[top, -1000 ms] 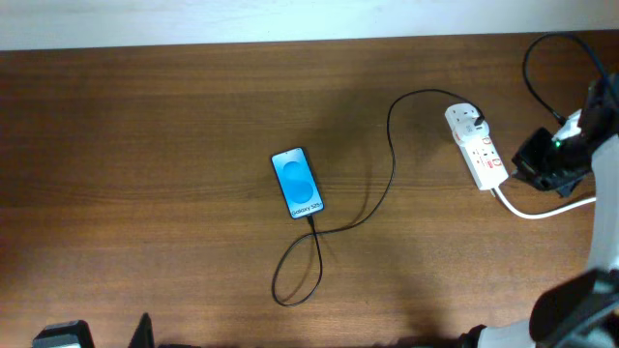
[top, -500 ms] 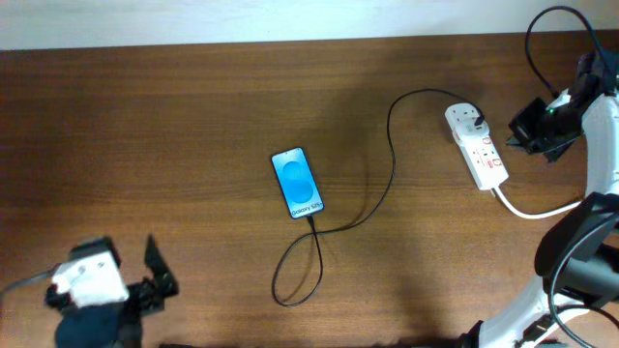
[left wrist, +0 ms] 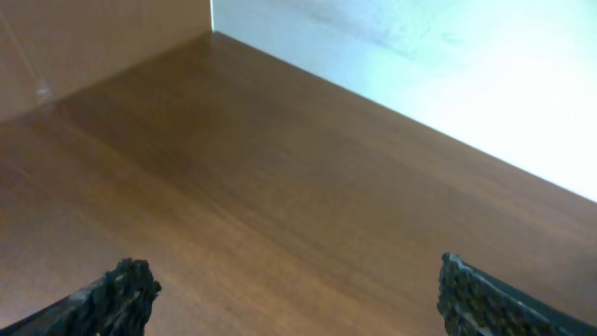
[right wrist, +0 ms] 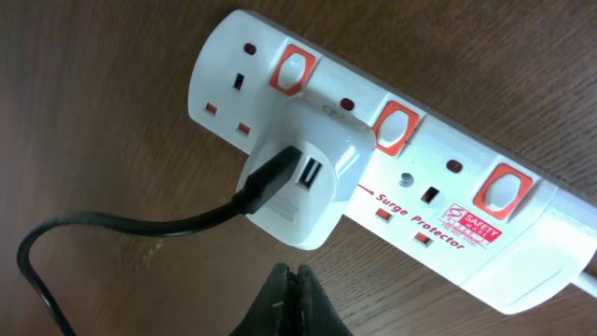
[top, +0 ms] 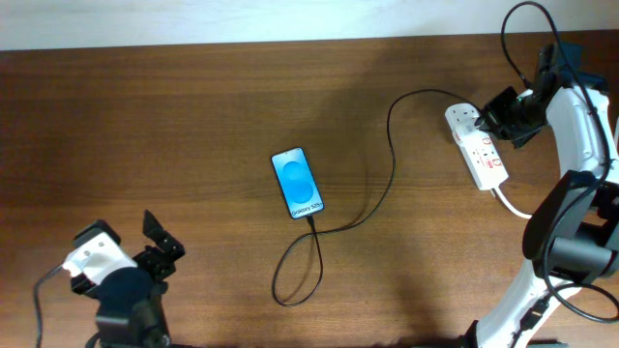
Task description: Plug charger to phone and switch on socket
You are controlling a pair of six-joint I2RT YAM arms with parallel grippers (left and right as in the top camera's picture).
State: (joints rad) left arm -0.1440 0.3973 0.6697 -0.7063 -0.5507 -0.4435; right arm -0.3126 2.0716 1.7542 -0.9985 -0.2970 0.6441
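Note:
The phone (top: 297,183) lies mid-table, blue screen up. The black charger cable (top: 391,155) runs from the phone's lower end, loops toward the front, then arcs up and right to a white adapter (right wrist: 303,182) plugged into the white socket strip (top: 476,146). The strip's red switches (right wrist: 395,123) show in the right wrist view. My right gripper (top: 495,114) is shut and empty, hovering just right of the strip's far end; its tips (right wrist: 291,280) sit just before the adapter. My left gripper (top: 160,244) is open and empty at the front left, over bare wood (left wrist: 289,280).
The strip's thick white cord (top: 511,203) runs off toward the right arm's base. A pale wall (left wrist: 420,56) edges the table's far side. The right arm's black wires (top: 527,39) loop at the top right.
My right gripper moved left and came up to the strip's far end. My left arm came into view at the front left and shifted a little to the right.

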